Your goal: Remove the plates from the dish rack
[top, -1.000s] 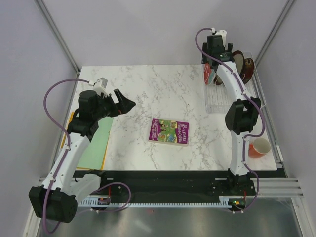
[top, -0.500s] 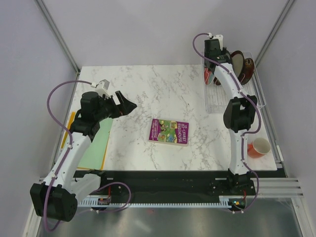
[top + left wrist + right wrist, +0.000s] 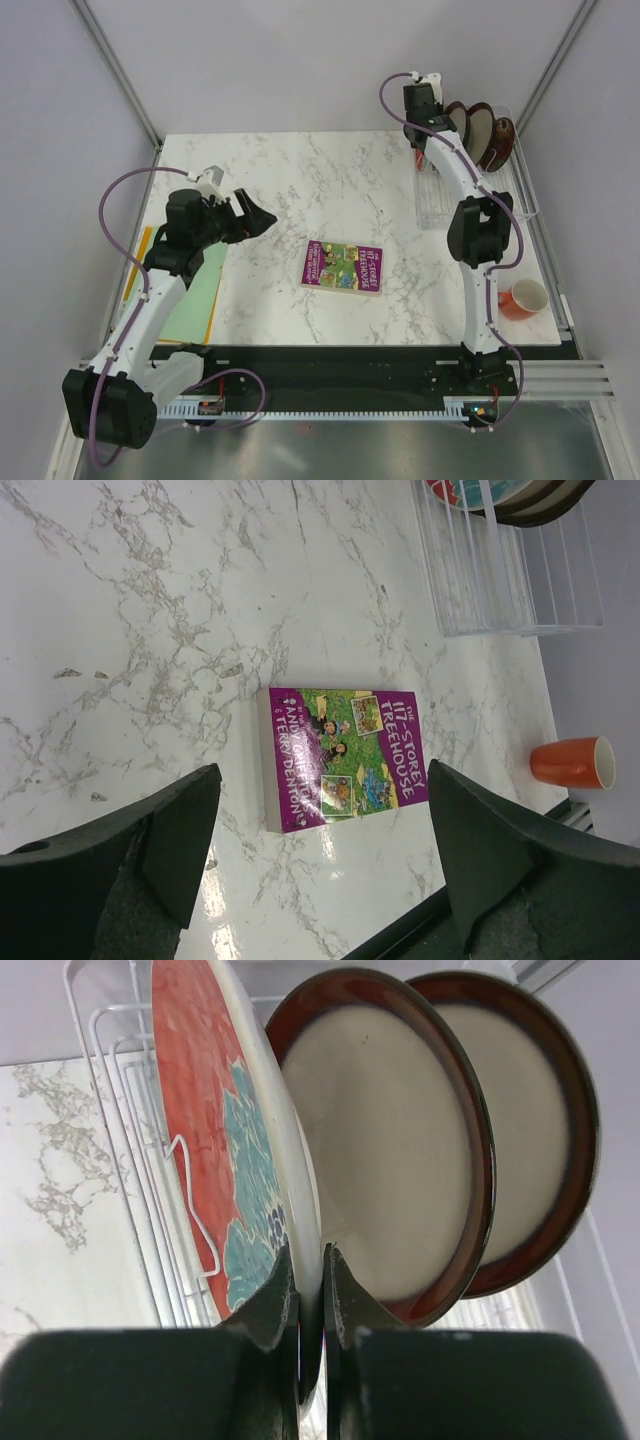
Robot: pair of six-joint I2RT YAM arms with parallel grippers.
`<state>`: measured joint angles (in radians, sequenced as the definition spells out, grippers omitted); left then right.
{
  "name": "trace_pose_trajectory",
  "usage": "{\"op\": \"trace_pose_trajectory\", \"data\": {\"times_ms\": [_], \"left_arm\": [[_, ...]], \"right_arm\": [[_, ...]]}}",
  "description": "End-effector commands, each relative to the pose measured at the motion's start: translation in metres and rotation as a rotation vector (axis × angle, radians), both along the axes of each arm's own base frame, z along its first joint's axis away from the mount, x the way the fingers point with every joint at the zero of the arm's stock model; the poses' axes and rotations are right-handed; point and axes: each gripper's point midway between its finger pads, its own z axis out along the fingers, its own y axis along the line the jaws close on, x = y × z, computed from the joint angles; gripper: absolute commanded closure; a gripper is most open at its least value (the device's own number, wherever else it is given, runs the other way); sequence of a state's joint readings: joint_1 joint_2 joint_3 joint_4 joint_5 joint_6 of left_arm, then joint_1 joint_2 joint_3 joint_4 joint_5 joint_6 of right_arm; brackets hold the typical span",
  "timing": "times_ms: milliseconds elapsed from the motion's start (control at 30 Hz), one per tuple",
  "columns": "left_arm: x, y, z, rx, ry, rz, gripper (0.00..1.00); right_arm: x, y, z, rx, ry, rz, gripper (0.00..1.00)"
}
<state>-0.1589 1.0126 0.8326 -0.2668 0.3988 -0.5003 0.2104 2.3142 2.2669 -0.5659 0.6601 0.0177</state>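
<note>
Four plates stand on edge in the clear dish rack (image 3: 440, 200) at the back right. The coral-red plate (image 3: 215, 1140) with a teal floral centre is the leftmost in the right wrist view. Behind it stand a dark brown plate with a cream centre (image 3: 400, 1150) and two more brown plates (image 3: 540, 1120). My right gripper (image 3: 308, 1260) is shut on the coral-red plate's lower rim, one finger on each face. From above, the right gripper (image 3: 425, 115) sits over the rack's far left end. My left gripper (image 3: 322, 775) hovers open over the table, left of the middle, holding nothing.
A purple book (image 3: 343, 266) lies flat mid-table, right of the left gripper (image 3: 255, 213). An orange cup (image 3: 524, 298) stands at the front right by the right arm. A green sheet (image 3: 195, 290) lies under the left arm. The rack's near half (image 3: 520, 580) holds nothing.
The right gripper shut on the coral-red plate's rim and shifted slightly down over the rack. The left arm stayed about where it was.
</note>
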Motion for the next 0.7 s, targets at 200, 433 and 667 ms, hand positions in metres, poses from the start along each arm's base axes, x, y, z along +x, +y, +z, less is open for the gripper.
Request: {"op": "trace_pose_trajectory", "data": {"times_ms": [200,433,667], "left_arm": [[-0.002,-0.004,0.004,-0.019,-0.03,-0.028,0.06],[0.0,-0.006,0.002,-0.027,-0.015,-0.026,0.0],[-0.003,-0.01,0.017,-0.056,-0.072,-0.049,0.0]], "right_arm": [[-0.04,0.002,0.13,-0.297,-0.253,-0.243,1.0],[-0.065,-0.004,0.179,-0.274,-0.332,-0.253,1.0],[-0.098,-0.003,0.226,-0.213,-0.424,-0.2,1.0]]}}
